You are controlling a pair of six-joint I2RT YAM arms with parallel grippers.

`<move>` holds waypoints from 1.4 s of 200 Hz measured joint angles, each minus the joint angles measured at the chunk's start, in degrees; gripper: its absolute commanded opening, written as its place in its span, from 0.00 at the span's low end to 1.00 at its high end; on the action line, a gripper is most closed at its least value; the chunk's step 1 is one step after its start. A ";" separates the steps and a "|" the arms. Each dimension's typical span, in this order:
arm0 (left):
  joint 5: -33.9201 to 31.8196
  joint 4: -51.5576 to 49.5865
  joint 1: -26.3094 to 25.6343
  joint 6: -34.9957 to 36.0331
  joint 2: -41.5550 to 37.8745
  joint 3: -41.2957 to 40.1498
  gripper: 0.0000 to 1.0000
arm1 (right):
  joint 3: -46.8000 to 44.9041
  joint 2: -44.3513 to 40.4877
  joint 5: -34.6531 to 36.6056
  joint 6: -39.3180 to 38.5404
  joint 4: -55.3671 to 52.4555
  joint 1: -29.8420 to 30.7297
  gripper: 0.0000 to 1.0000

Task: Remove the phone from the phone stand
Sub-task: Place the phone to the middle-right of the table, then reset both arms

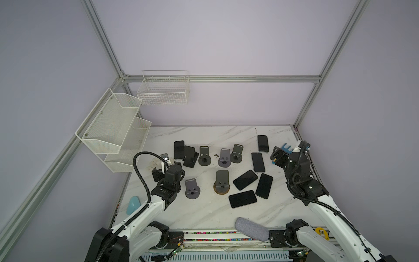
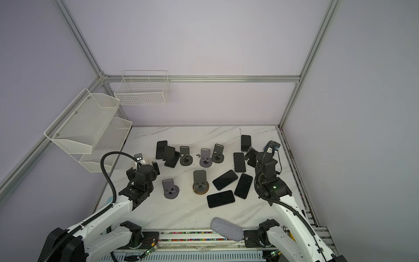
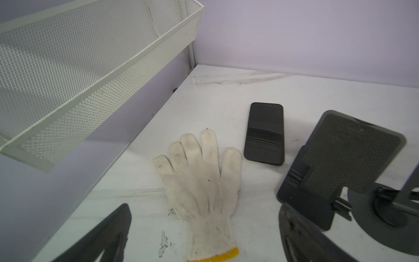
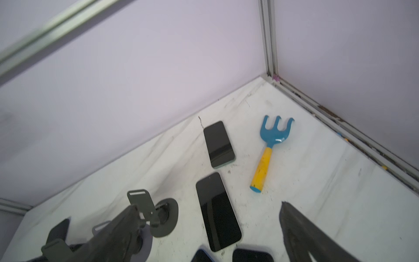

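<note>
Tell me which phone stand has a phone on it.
The phone stand at the left end of the back row: a black phone leans on it. The other five stands are bare.

The white marble-patterned table (image 1: 199, 215) carries six phone stands (image 1: 204, 156). Four stand in a far row, starting from the leftmost stand (image 1: 190, 161). Two stand nearer, one of them on a brown disc (image 1: 221, 192). Six phones lie flat, dark face up: one phone (image 1: 179, 149) just beside the leftmost stand, five grouped toward the right side (image 1: 245, 179). A white glove (image 3: 199, 192) lies near the left edge. A blue-and-yellow toy rake (image 4: 272, 147) lies near the far right corner. A grey pouch (image 1: 251, 229) overhangs the front edge.
</note>
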 measured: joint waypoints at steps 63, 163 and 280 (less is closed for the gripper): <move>5.79 4.35 5.51 2.38 2.14 -0.07 1.00 | -19.30 0.74 3.78 -18.84 30.12 0.00 0.97; 26.23 32.63 13.31 18.29 10.25 -12.07 1.00 | -25.22 28.72 -9.55 -32.44 65.75 -7.54 0.97; 42.32 47.15 22.73 14.29 32.22 -9.94 1.00 | -14.93 56.85 -16.26 -28.57 82.64 -14.53 0.97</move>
